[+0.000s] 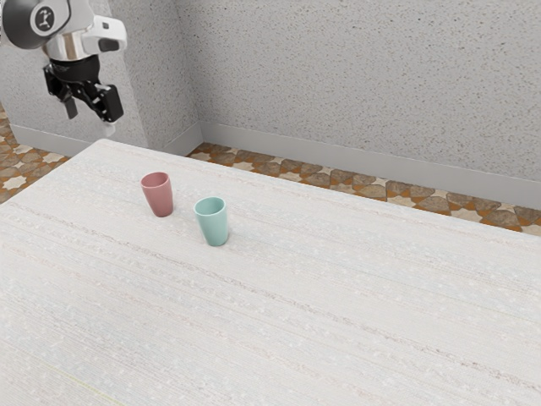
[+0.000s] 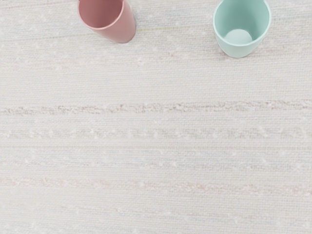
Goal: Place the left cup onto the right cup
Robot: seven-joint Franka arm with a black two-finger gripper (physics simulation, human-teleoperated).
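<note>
- My gripper [image 1: 89,114] hangs high at the exterior view's far left, above the table's back corner. Its fingers stand apart with nothing between them, so it is open and empty.
- The pink cup [image 1: 157,194] is the left one, the one I have to move. It stands upright on the table [image 1: 338,321], mouth up, at about 5 o'clock from the gripper in the exterior view and well below it. Its long axis is vertical, so I judge a grasp from above across the rim or wall would suit.
- In the wrist view the pink cup [image 2: 105,17] and the teal cup [image 2: 242,27] both sit ahead of my hand, not under it. The hand has to travel forward and down before it can close.
- The teal cup [image 1: 211,220] is the target. It stands upright at about 4 o'clock from the pink one, near it but not touching, and its inside looks empty.
- Nothing is grasped yet, so the task is at its start. With the cups so close, a wide approach might knock the teal one.
</note>
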